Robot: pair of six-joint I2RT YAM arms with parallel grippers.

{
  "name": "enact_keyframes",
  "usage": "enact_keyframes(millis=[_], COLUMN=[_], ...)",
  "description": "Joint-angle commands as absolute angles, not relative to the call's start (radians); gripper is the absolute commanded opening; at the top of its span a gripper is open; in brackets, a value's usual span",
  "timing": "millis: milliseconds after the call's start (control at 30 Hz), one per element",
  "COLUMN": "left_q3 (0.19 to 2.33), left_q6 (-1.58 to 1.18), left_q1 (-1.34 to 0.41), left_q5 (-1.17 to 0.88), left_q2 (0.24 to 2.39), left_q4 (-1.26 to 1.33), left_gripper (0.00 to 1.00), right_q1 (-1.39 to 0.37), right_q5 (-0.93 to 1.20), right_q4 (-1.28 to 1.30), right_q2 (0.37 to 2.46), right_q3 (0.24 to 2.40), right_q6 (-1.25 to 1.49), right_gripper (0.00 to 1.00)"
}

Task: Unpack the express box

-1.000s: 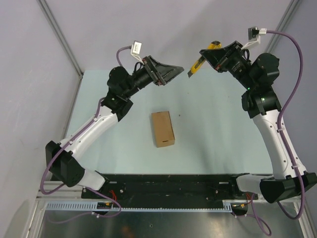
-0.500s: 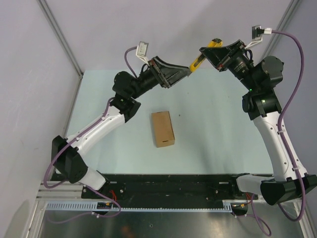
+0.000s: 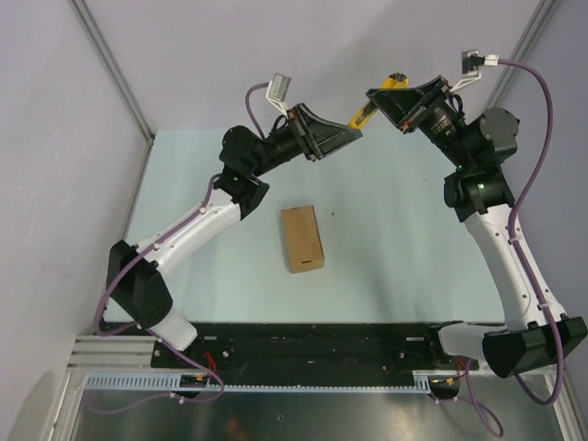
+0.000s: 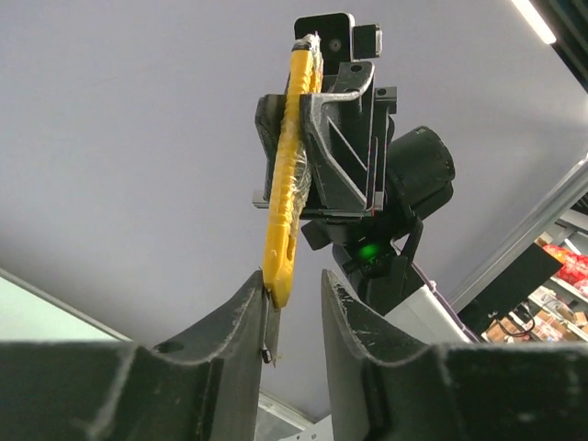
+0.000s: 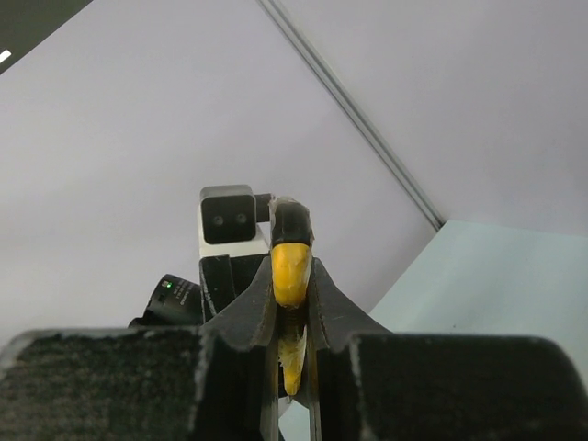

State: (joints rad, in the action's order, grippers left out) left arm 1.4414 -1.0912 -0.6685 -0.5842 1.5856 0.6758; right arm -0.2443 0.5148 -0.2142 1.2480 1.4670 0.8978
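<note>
The express box (image 3: 302, 238), plain brown cardboard, lies flat and closed on the pale table, with neither gripper near it. High above the table's far side, my right gripper (image 3: 375, 96) is shut on a yellow-and-black utility knife (image 3: 365, 116); its yellow body sits clamped between the fingers (image 5: 291, 266). My left gripper (image 3: 354, 135) meets it from the left. In the left wrist view the knife's lower end and thin blade (image 4: 278, 276) rest against one fingertip (image 4: 248, 303), while a gap stays to the other fingertip (image 4: 342, 299).
Grey walls and a metal corner post (image 3: 110, 73) close the back and left. The black base rail (image 3: 312, 340) runs along the near edge. Purple cables loop from both wrists.
My left arm swung right and up to the knife tip, and its jaws narrowed from wide open around that tip. The right gripper and the box stayed put.
</note>
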Motion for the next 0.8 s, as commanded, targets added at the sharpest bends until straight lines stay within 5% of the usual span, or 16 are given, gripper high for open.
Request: enact_keyframes(millis=[0,200,267,400,467,767], left_q3=[1.493,1.494,1.486,1.477,1.471,1.451], left_q6=[-1.094,-1.082,-1.072,-1.003,-0.977,-0.995], left_q1=[-0.649,-0.635,-0.632,-0.606,-0.594,-0.568], left_q5=[-0.615,-0.626,-0.63,-0.728,-0.797,-1.075], left_q2=[1.575,1.583,1.577,1.565,1.556,1.563], left_q4=[0.721,0.721,0.721,0.721,0.721,0.703], left_gripper=[0.3,0.0,0.0,0.0,0.0,0.0], right_q1=[-0.248,-0.25,-0.247,-0.195,-0.172,-0.173], right_q5=[0.538,0.545,0.58,0.73,0.828,1.132], right_q4=[-0.281,-0.278,-0.287,-0.292,-0.269,-0.146], right_q2=[1.25,1.255,1.262,1.288,1.293,1.249], right_q3=[1.47,1.466,1.468,1.477,1.477,1.479], right_q6=[0.91,0.907,0.899,0.896,0.888,0.772], right_gripper=[0.02,0.06,0.15,0.72,0.86,0.93])
